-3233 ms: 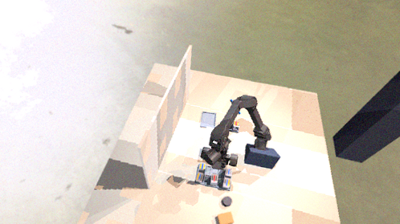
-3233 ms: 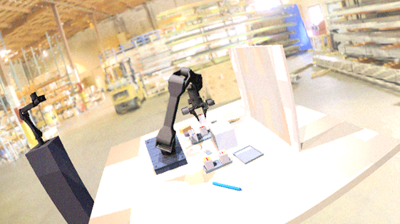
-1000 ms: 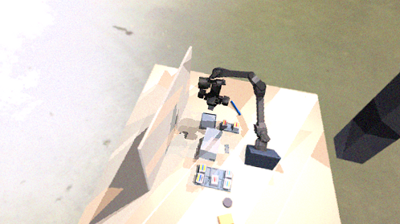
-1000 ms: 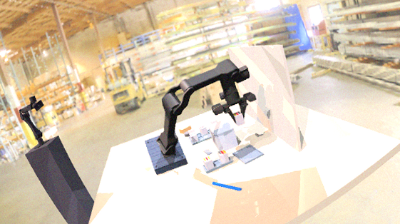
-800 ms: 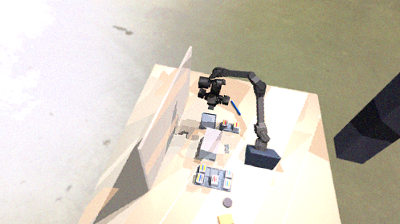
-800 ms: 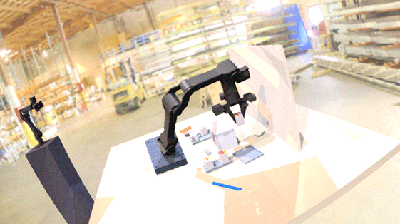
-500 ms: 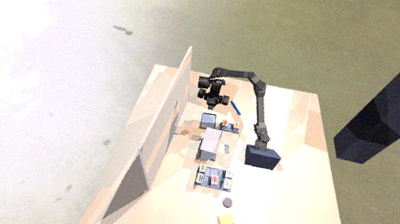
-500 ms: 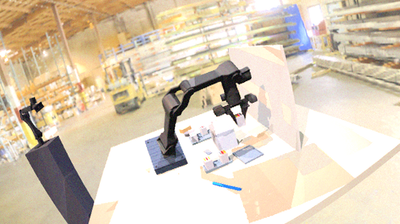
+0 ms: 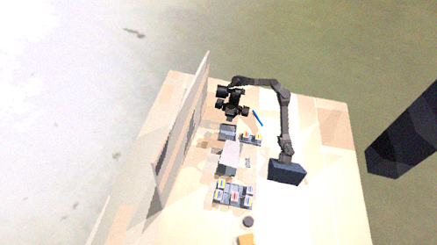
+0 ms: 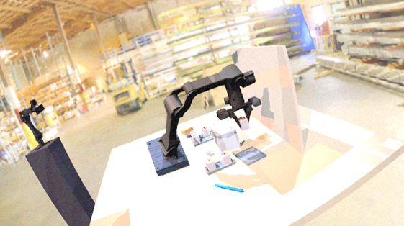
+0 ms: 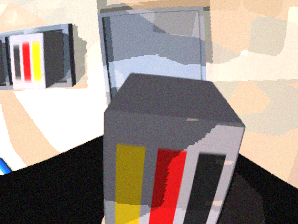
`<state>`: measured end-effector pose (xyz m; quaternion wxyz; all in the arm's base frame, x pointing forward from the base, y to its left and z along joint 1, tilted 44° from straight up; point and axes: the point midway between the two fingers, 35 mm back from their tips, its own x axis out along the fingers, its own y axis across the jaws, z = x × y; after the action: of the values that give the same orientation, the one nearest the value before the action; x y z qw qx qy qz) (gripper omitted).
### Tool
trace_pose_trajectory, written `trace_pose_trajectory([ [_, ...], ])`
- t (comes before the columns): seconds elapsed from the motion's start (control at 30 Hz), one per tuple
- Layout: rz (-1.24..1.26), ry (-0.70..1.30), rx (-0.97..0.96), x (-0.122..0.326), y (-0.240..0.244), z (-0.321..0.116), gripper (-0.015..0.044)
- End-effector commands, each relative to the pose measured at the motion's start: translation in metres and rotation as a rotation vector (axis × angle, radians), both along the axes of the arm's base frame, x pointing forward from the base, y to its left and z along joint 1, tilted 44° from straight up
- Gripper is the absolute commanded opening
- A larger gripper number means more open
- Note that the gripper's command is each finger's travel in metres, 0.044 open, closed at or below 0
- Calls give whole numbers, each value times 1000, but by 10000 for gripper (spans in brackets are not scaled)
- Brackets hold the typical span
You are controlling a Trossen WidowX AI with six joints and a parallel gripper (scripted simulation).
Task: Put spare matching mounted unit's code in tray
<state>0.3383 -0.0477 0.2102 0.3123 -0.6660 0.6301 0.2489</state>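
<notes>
My gripper is shut on a striped block. In the wrist view its stripes read yellow, red, black from left to right. It is held up in the air, near the tray. The tray is shallow, grey and empty. A small rack beside it holds two striped spares. A larger rack holds several more. A pale box stands between the racks; no code shows on its visible faces.
A tall upright panel stands along one side. A blue pen lies near the small rack. A small grey piece lies beside the pale box. A dark puck and an orange block lie past the larger rack.
</notes>
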Motion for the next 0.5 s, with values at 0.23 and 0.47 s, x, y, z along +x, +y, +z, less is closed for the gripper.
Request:
trace_pose_trajectory([
  [0.23, 5, 8, -5, 2, -6, -8, 0],
  [0.47, 4, 9, -5, 3, -10, -12, 0],
])
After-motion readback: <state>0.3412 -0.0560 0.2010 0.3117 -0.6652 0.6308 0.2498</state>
